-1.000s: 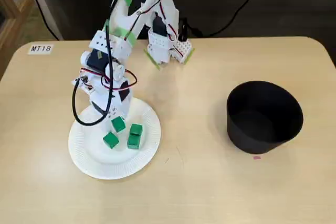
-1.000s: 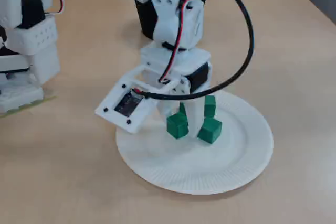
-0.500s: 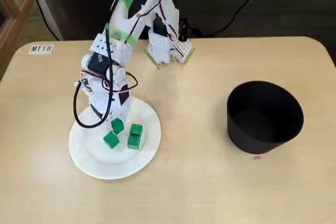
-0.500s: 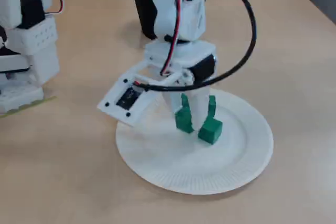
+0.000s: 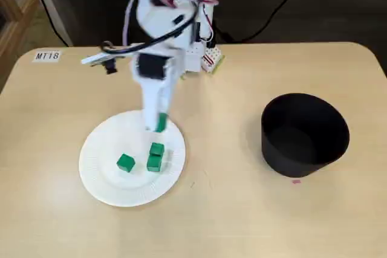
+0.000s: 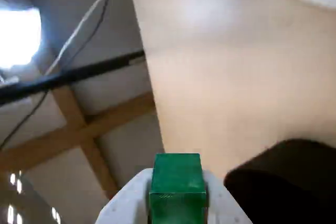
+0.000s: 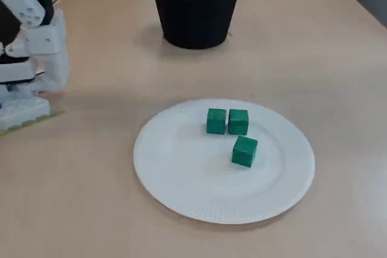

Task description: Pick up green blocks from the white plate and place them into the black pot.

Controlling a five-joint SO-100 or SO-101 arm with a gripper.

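Observation:
My gripper (image 5: 156, 126) is shut on a green block (image 5: 161, 123) and hangs above the back rim of the white plate (image 5: 103, 176). In the wrist view the block (image 6: 177, 182) sits between the white fingers (image 6: 125, 205). Three more green blocks lie on the plate: one at the left (image 5: 126, 162) and two touching (image 5: 156, 148) (image 5: 153, 163). The other fixed view shows them too (image 7: 216, 121) (image 7: 237, 121) (image 7: 244, 151), on the plate (image 7: 181, 176). The black pot (image 5: 305, 134) stands to the right, apart from the gripper, and it (image 7: 195, 7) looks empty.
The arm's white base (image 5: 196, 52) stands at the back of the tan table, seen at the left edge (image 7: 30, 46) in the other fixed view. A white label (image 5: 47, 56) lies at the table's back left corner. A pink mark (image 5: 295, 180) sits in front of the pot.
The gripper closed on a green block on the plate, then rose and swung to the right with it. It has left the low fixed view.

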